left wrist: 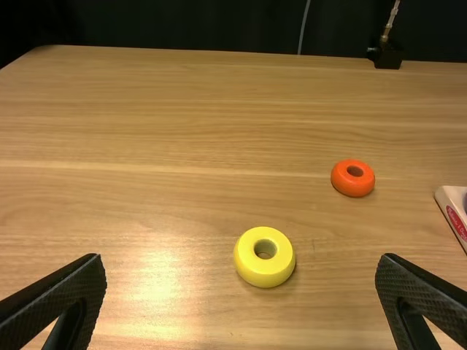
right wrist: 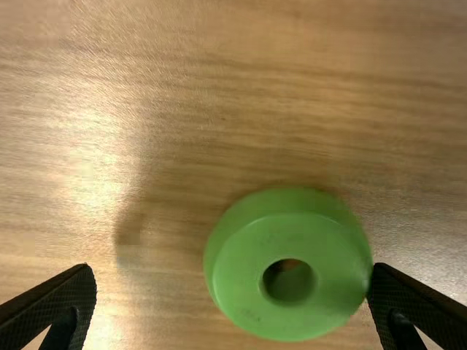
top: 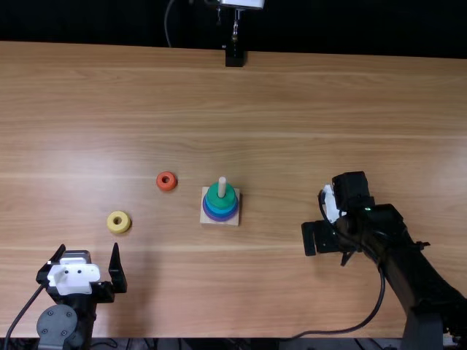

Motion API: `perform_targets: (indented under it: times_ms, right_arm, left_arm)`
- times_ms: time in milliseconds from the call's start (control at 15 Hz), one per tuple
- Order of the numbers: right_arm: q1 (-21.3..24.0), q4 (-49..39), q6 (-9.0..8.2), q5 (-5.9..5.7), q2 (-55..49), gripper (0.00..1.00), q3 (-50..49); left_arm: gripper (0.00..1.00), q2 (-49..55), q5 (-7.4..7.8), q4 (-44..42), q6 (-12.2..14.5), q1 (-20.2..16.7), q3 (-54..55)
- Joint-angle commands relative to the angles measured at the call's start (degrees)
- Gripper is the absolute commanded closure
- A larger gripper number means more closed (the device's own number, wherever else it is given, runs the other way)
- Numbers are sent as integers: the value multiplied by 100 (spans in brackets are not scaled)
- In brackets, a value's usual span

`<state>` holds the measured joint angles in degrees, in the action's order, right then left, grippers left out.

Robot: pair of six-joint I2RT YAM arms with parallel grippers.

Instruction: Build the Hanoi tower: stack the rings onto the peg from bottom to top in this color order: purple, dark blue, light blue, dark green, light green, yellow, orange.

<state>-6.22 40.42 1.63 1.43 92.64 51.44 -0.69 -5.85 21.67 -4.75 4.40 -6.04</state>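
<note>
So, the right gripper [right wrist: 232, 266] is released, its fingers spread wide, with the light green ring [right wrist: 288, 237] between them. The ring lies flat, hole upward, much closer to one finger than the other and looking as if it touches it, though nothing grips it. The left gripper [top: 88, 246] is likewise unclenched and empty, its fingers standing well apart near the yellow ring [left wrist: 264, 275]. Beyond that, on the side toward the wooden base [top: 206, 220], lies the orange ring [left wrist: 353, 187], flat on the table [top: 328, 109].

The base sits near the middle of the table, its peg [top: 222, 187] upright and poking above a dark green ring [top: 221, 199]. Beneath that come light blue and then darker blue-purple bands; I cannot cleanly separate dark blue from purple, but I judge the lower four rings to be on and in order.

That puts the tower a little past halfway. Light green, yellow and orange remain, all three off the peg. The step in hand seems to be taking the light green ring, which calls for centring it between the fingers before closing, lest one finger nudge it away.
</note>
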Motion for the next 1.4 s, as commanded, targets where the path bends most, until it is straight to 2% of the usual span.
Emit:
perform_targets:
  times_ms: [0,333,467,667,867,933,1000,1133,1333]
  right_arm:
    - [86,-7,27,-48,44,0,59]
    - [68,-7,-15,-38,70,0,121]
    - [59,-18,-5,-48,61,43,112]
    - [51,-7,16,-59,70,70,59]
    - [33,14,16,-59,70,87,33]
    - [33,14,16,-48,61,97,42]
    - [33,14,16,-38,61,100,68]
    - [33,3,6,15,26,100,129]
    - [15,3,-26,15,8,100,481]
  left_arm:
    - [0,69,-48,480,1,-1,604]
    - [0,69,-48,480,1,-1,604]
    - [0,69,-48,491,1,-1,604]
    - [0,69,-48,491,1,-1,604]
    - [0,69,-48,480,1,-1,604]
    - [0,69,-48,480,1,-1,604]
    - [0,69,-48,480,1,-1,604]
    - [0,69,-48,491,1,-1,604]
    - [0,69,-48,491,1,-1,604]
